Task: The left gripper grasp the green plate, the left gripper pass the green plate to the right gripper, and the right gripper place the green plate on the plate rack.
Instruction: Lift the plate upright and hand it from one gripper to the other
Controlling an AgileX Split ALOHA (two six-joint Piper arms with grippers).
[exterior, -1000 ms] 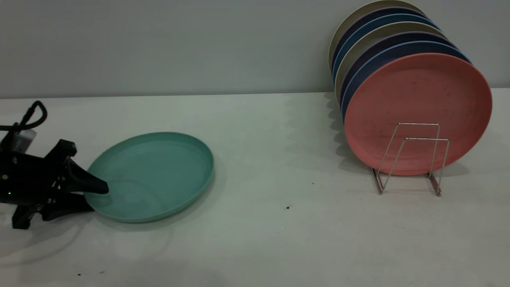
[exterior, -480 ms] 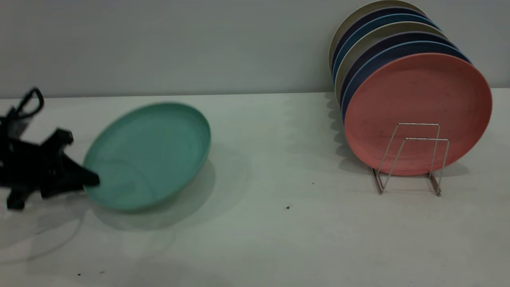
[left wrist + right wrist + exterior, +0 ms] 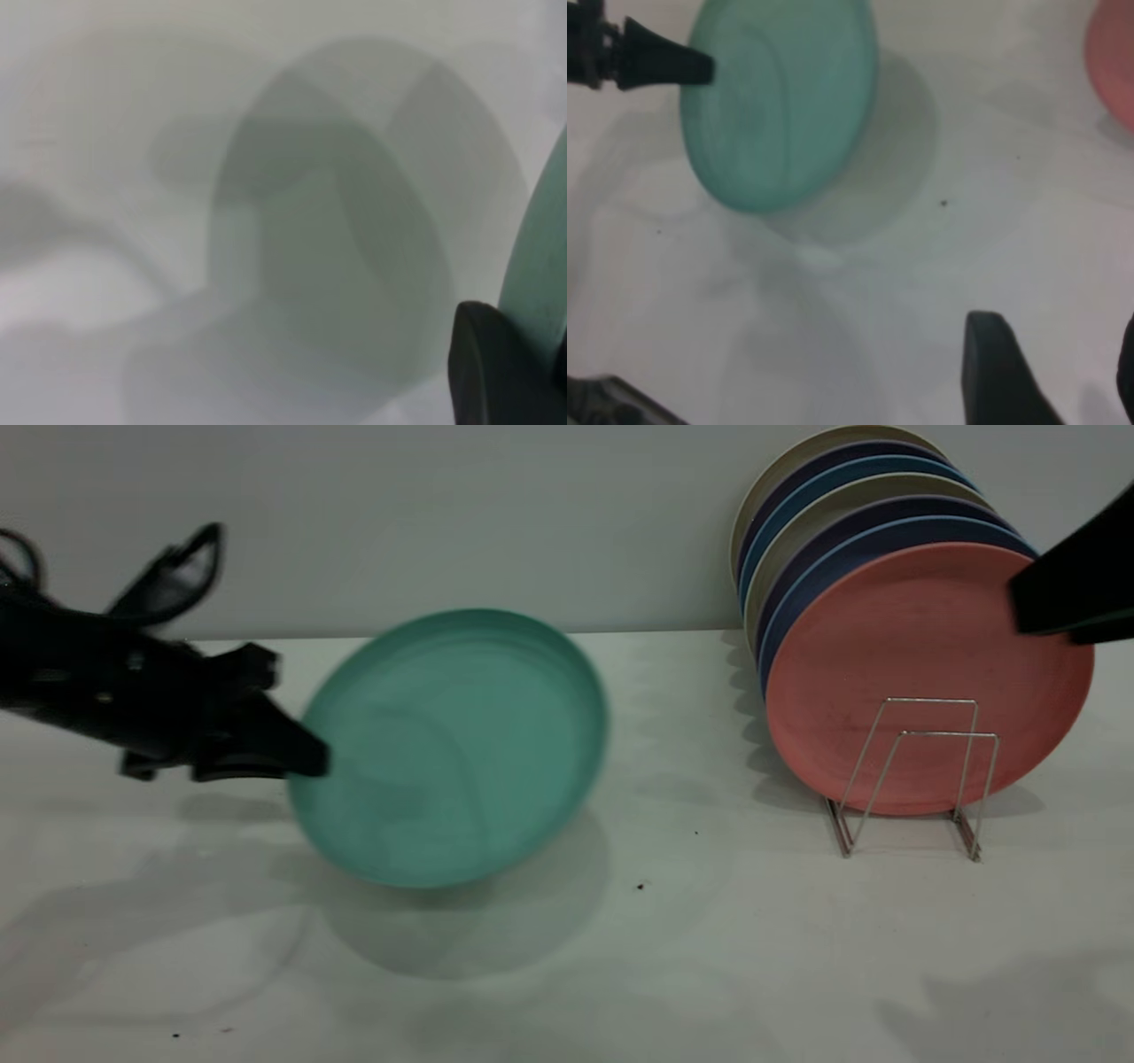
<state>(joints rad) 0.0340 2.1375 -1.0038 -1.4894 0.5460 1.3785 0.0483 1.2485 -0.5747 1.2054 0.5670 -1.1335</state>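
My left gripper (image 3: pixel 310 760) is shut on the left rim of the green plate (image 3: pixel 456 744) and holds it tilted up, clear of the table, left of centre. The plate's edge shows in the left wrist view (image 3: pixel 536 266) beside one black finger (image 3: pixel 487 367). The right wrist view shows the plate (image 3: pixel 780 102) and the left gripper's fingertips (image 3: pixel 700 66) far off. My right gripper (image 3: pixel 1032 607) enters at the right edge, in front of the pink plate; its fingers (image 3: pixel 1001 372) stand apart and empty. The wire plate rack (image 3: pixel 912 779) stands at the right.
The rack holds a salmon-pink plate (image 3: pixel 912 655) at the front and several blue, navy and beige plates (image 3: pixel 842 514) behind it. Two empty wire loops (image 3: pixel 943 735) stand in front of the pink plate. A grey wall runs behind the white table (image 3: pixel 664 957).
My left gripper has lifted the green plate off the table and carried it up and to the right, tilting it. My right gripper has come into view at the right edge.
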